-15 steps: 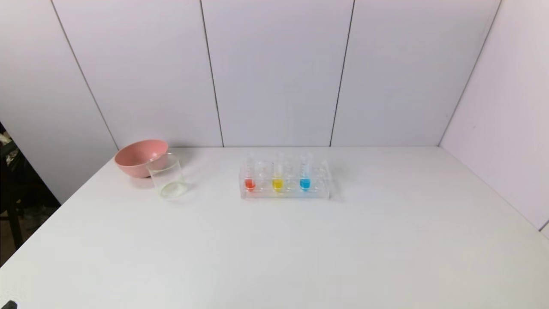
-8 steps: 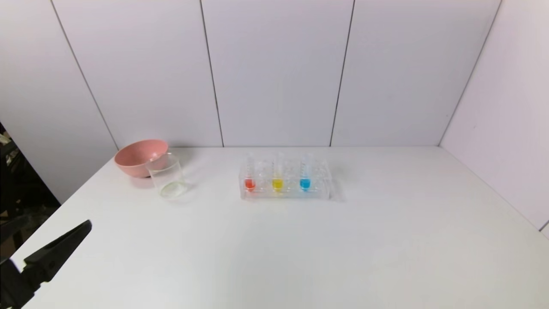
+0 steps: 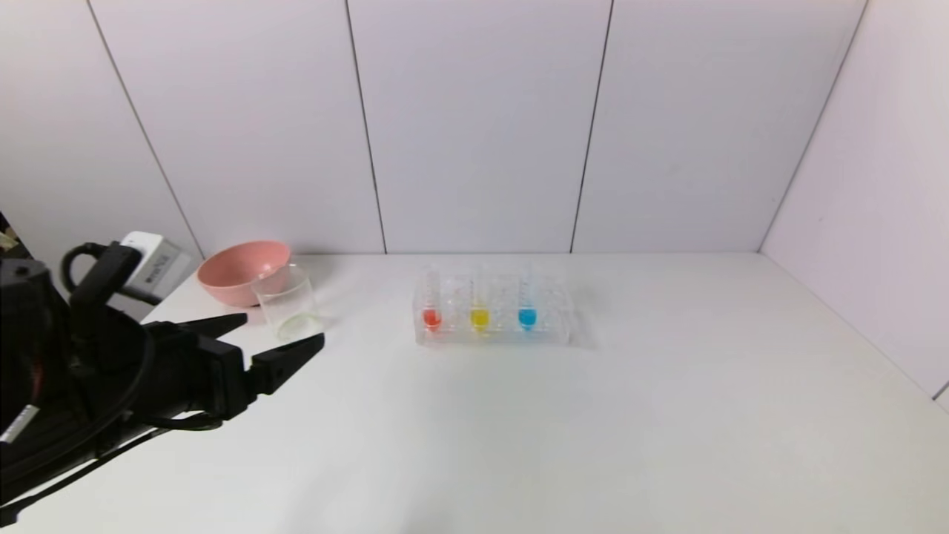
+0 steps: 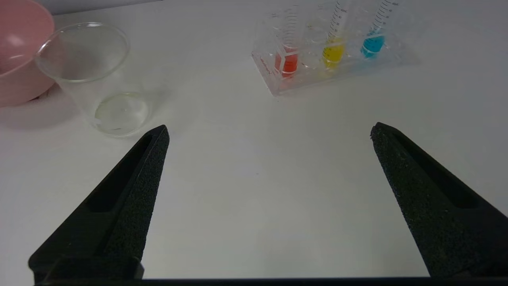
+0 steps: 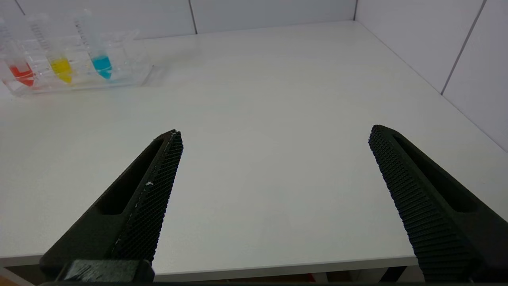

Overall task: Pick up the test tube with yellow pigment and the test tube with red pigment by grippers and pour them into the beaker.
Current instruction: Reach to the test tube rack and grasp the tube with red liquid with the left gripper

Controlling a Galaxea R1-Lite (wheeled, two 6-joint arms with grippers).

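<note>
The left gripper (image 3: pixel 282 334) reaches in high from the robot's left side, its black arm angled forward, jaws spread wide and holding nothing; the right gripper (image 5: pixel 274 137) sits back near the table's front edge, jaws likewise wide and bare.

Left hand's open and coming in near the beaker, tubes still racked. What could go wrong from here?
1. The left hand is still high and short of the beaker, which stands against the pink bowl; a sideways sweep toward the beaker could knock the thin glass.
2. The red tube, yellow tube and blue tube stand close together; wide-open jaws may bump a neighbour or grab the wrong tube.
3. The clear rack looks light and might lift or slide with a tube.
</note>
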